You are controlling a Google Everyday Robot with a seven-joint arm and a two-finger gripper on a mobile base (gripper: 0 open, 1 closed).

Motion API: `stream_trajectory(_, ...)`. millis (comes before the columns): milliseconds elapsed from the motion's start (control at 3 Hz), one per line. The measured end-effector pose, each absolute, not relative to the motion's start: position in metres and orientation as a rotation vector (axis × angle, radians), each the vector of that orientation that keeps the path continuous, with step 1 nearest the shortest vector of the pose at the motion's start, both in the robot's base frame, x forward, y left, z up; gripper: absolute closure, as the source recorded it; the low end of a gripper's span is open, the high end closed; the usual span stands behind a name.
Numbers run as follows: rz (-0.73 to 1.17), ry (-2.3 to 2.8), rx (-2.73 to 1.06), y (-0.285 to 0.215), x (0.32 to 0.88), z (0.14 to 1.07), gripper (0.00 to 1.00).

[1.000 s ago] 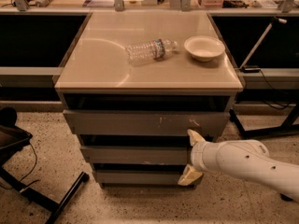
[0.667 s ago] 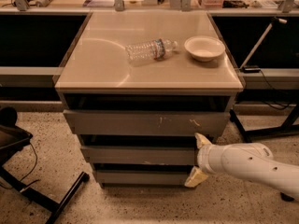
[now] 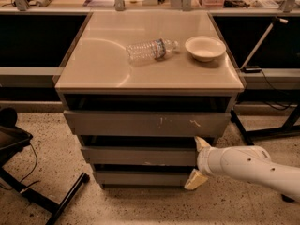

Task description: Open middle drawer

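The middle drawer (image 3: pixel 136 156) is a wide, shallow grey front in the cabinet, with small pale chips on its lower edge. It sits below the taller scratched top front (image 3: pixel 145 123) and above the short bottom front (image 3: pixel 140 177). It stands out only slightly, in step with the others. My gripper (image 3: pixel 198 161) is at the drawer's right end on a white arm coming in from the lower right. It is open. One pale fingertip (image 3: pixel 202 143) is above the drawer's front edge and the other (image 3: pixel 194 180) is below it.
On the cabinet top (image 3: pixel 93 64) lie a clear plastic bottle (image 3: pixel 151 50) on its side and a white bowl (image 3: pixel 205 48). A black stand (image 3: pixel 28 182) is on the floor at the left. Table legs and cables (image 3: pixel 262 125) are at the right.
My gripper has shifted a little to the right and down along the middle drawer's right end. The drawers look unmoved.
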State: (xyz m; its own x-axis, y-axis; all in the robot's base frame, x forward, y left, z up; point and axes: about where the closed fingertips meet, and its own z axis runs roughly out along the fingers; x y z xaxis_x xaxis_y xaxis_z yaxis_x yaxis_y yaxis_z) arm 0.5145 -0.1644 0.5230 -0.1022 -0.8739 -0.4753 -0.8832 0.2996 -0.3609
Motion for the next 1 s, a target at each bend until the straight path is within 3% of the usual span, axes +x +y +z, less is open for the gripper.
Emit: stream_trajectory(1000,0.146,1.983,-1.469,-0.135,0.544,0.440,0.00)
